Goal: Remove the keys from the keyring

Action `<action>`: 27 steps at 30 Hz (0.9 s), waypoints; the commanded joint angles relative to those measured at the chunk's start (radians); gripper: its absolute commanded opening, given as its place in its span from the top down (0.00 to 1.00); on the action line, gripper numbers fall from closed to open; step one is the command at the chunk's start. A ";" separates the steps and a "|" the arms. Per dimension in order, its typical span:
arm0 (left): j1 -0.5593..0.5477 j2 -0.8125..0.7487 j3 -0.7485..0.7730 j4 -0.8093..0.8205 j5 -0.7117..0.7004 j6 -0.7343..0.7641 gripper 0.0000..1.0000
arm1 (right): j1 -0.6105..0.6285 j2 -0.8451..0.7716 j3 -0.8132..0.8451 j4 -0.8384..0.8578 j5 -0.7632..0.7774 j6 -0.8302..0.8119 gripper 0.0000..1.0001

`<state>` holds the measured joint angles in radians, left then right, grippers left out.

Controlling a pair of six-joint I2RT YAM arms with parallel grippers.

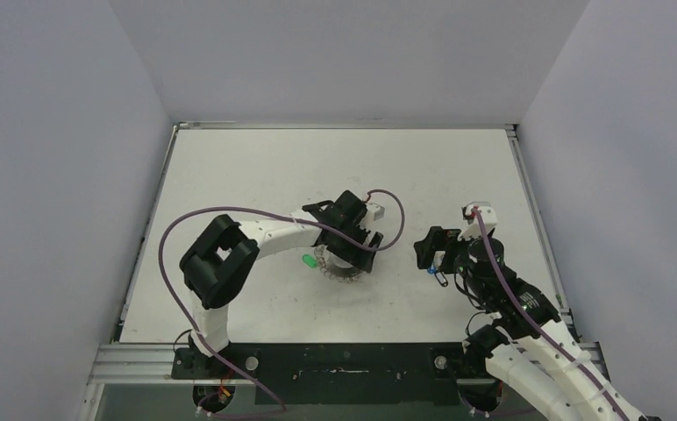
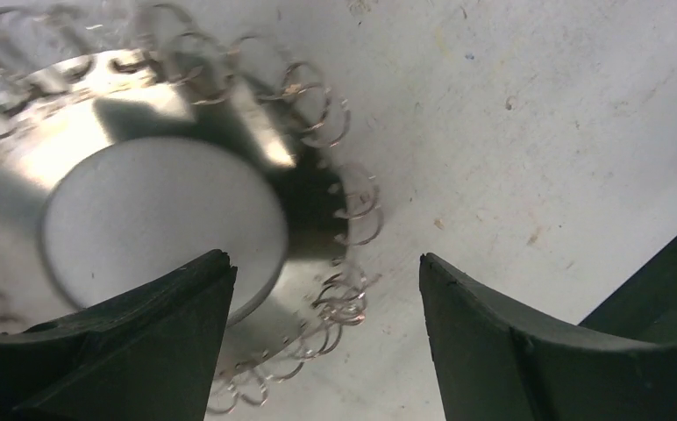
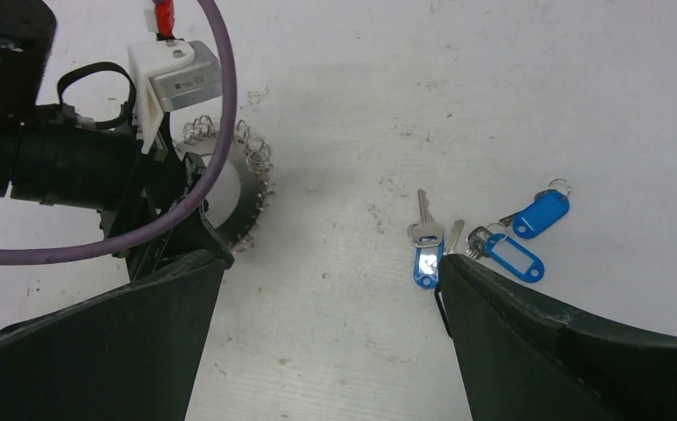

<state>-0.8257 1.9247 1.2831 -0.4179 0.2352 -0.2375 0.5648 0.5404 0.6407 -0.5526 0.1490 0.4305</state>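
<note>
The keyring (image 2: 313, 210), a wide flat grey metal ring fringed with small wire loops, lies on the white table. A small key with a green tag (image 1: 307, 260) sits at its left edge in the top view. My left gripper (image 2: 324, 263) hovers open over the ring's right rim, with one finger (image 2: 142, 342) above the central hole and the other finger (image 2: 510, 351) outside the rim, touching nothing. In the top view the left gripper (image 1: 352, 253) covers most of the keyring (image 1: 342, 274). My right gripper (image 3: 331, 263) stands open and empty above the blue-tagged keys to the right.
Several blue-tagged keys (image 3: 515, 254) lie loose on the table by my right gripper's right finger. The left arm's wrist and purple cable (image 3: 217, 132) fill the left of the right wrist view, hiding part of the keyring (image 3: 252, 206). Grey walls surround the table.
</note>
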 commanded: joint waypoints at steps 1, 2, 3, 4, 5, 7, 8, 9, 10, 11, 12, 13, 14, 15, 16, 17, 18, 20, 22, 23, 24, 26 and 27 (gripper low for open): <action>0.020 -0.168 -0.030 0.029 -0.085 -0.145 0.24 | 0.011 0.050 -0.030 0.067 -0.042 0.090 0.00; 0.021 -0.204 -0.043 0.045 -0.105 -0.156 0.24 | 0.014 0.064 -0.046 0.081 -0.053 0.110 0.00; 0.027 -0.240 -0.063 0.059 -0.133 -0.164 0.23 | 0.014 0.078 -0.059 0.100 -0.065 0.130 0.00; 0.036 -0.269 -0.083 0.071 -0.164 -0.171 0.23 | 0.017 0.096 -0.074 0.123 -0.076 0.155 0.00; 0.053 -0.290 -0.106 0.087 -0.184 -0.177 0.25 | 0.021 0.117 -0.091 0.146 -0.086 0.181 0.00; 0.102 -0.311 -0.159 0.134 -0.155 -0.195 0.29 | 0.029 0.162 -0.127 0.207 -0.099 0.236 0.01; 0.132 -0.311 -0.187 0.162 -0.119 -0.205 0.30 | 0.033 0.185 -0.148 0.257 -0.105 0.264 0.02; 0.155 -0.308 -0.212 0.198 -0.083 -0.216 0.32 | 0.039 0.209 -0.170 0.302 -0.112 0.293 0.04; 0.172 -0.302 -0.239 0.228 -0.064 -0.224 0.34 | 0.046 0.232 -0.190 0.344 -0.113 0.324 0.05; 0.185 -0.295 -0.254 0.255 -0.054 -0.227 0.36 | 0.057 0.258 -0.206 0.383 -0.114 0.360 0.07; 0.191 -0.289 -0.265 0.268 -0.050 -0.229 0.36 | 0.066 0.282 -0.221 0.422 -0.112 0.387 0.08; 0.195 -0.281 -0.275 0.280 -0.048 -0.231 0.37 | 0.075 0.306 -0.230 0.453 -0.108 0.409 0.10; 0.200 -0.275 -0.287 0.293 -0.042 -0.234 0.38 | 0.087 0.341 -0.241 0.486 -0.101 0.430 0.12; 0.204 -0.270 -0.301 0.312 -0.038 -0.241 0.39 | 0.098 0.367 -0.248 0.513 -0.091 0.450 0.15; 0.209 -0.265 -0.320 0.334 -0.028 -0.252 0.39 | 0.110 0.393 -0.253 0.538 -0.079 0.467 0.17; 0.214 -0.260 -0.339 0.359 -0.016 -0.263 0.41 | 0.122 0.418 -0.261 0.569 -0.064 0.487 0.20; 0.218 -0.255 -0.355 0.381 -0.006 -0.276 0.43 | 0.131 0.440 -0.271 0.597 -0.055 0.508 0.23; 0.222 -0.248 -0.393 0.433 0.015 -0.302 0.46 | 0.144 0.488 -0.287 0.662 -0.047 0.550 0.29; 0.221 -0.250 -0.427 0.482 0.032 -0.329 0.50 | 0.157 0.530 -0.296 0.691 -0.033 0.582 0.33; 0.221 -0.253 -0.442 0.504 0.040 -0.344 0.51 | 0.163 0.547 -0.300 0.705 -0.027 0.598 0.36; 0.222 -0.257 -0.461 0.529 0.048 -0.363 0.52 | 0.167 0.564 -0.306 0.719 -0.021 0.614 0.38; 0.220 -0.269 -0.498 0.573 0.063 -0.394 0.55 | 0.175 0.593 -0.316 0.746 -0.011 0.639 0.40; 0.218 -0.278 -0.519 0.597 0.068 -0.408 0.56 | 0.179 0.611 -0.323 0.762 -0.007 0.651 0.42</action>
<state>-0.6071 1.6787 0.8200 0.0154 0.2474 -0.5652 0.7280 1.1084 0.3386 0.0624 0.0860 0.9901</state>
